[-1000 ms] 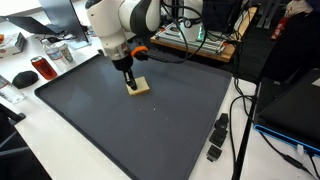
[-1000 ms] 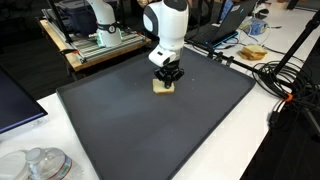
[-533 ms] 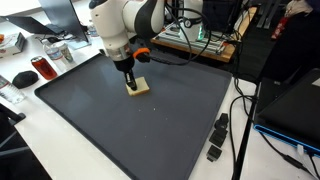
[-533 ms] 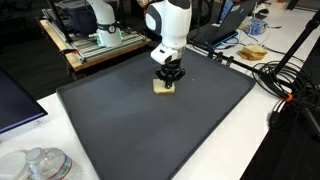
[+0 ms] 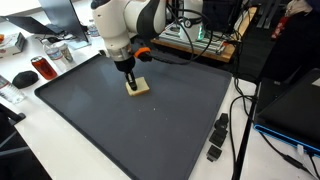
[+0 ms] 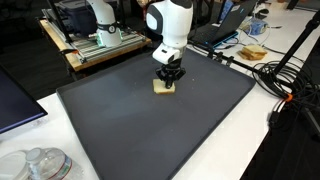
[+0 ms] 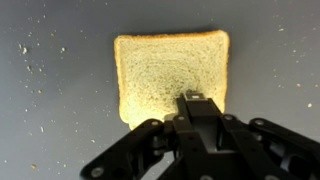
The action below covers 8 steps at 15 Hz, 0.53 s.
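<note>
On the dark mat (image 5: 160,130), toward its far side in both exterior views, a slice of bread (image 5: 139,88) is seen lying flat, pale and roughly square, with its crust running round the edge; the same slice is shown under the arm at (image 6: 162,87) and fills the upper middle of the wrist view at (image 7: 170,70). Directly over it the claw (image 5: 130,79) is held pointing straight down, its fingers partly closed with a small gap between them; most likely the edge of the slice is gripped between them. In the wrist view the tip of the claw (image 7: 193,100) is placed at the near edge of the slice, over the crumb just inside the crust. Pale crumbs (image 7: 25,48) are scattered over the mat to either side of the slice. The mat is laid on a white surface (image 5: 50,130); beside it, well apart from the bread, a black mouse (image 5: 24,77) and a red can (image 5: 43,68) are seen at one end, a black device (image 5: 217,137) lies just off the opposite edge, and a tangle of cables (image 6: 278,78) is seen beyond the mat.
</note>
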### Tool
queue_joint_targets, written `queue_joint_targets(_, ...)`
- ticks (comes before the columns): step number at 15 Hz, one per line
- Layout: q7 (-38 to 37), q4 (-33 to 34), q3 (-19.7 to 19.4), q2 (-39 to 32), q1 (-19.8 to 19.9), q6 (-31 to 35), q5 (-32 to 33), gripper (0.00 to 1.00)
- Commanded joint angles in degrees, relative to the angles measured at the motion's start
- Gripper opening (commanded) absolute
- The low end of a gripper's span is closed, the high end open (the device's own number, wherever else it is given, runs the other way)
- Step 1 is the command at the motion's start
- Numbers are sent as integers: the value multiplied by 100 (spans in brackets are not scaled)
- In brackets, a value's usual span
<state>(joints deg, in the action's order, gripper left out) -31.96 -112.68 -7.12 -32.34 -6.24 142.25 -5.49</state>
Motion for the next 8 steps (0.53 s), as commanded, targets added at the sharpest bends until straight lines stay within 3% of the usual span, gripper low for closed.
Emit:
queue_joint_targets(1,1009,-239,198,-103,163,309,176,5)
queue_joint_targets(8,3092,-297,580,-40,571,329,311,5)
